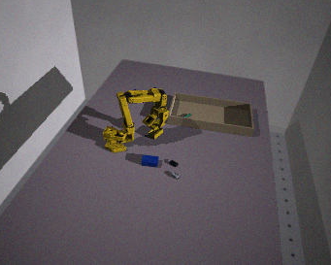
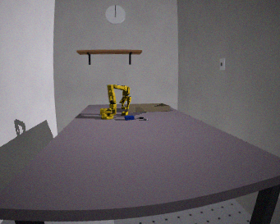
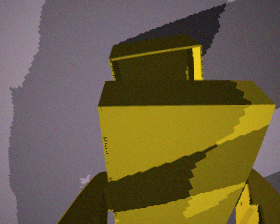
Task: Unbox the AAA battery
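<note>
My gripper (image 1: pixel 153 128) hangs low over the table, just left of the tray (image 1: pixel 213 114). It is shut on a yellow box piece (image 3: pixel 178 166) that fills the wrist view. I cannot tell whether this piece is the lid or the base. A second, smaller-looking yellow piece (image 3: pixel 156 62) lies on the table just beyond it, in shadow. A small green thing (image 1: pixel 186 115), perhaps the AAA battery, lies in the left part of the tray. In the exterior view the arm (image 2: pixel 118 101) is small and far off.
A blue box (image 1: pixel 149 160) lies on the table in front of the arm. A small black item (image 1: pixel 173 163) and a small grey item (image 1: pixel 174 175) lie just right of it. Walls stand behind and to both sides.
</note>
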Robot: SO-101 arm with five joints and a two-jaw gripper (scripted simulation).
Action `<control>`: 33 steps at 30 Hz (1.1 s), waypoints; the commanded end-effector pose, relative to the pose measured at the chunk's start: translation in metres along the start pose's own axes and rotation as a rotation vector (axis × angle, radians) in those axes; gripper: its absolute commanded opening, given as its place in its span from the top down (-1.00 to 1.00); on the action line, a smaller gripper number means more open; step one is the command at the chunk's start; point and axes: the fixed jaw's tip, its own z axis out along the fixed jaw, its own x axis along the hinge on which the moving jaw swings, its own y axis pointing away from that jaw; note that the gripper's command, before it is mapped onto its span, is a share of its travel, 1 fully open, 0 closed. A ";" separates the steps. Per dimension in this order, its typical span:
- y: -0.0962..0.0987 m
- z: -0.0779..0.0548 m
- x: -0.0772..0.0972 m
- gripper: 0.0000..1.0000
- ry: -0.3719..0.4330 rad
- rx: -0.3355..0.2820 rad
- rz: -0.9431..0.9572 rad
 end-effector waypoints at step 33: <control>0.004 -0.020 0.008 0.59 0.057 -0.020 0.008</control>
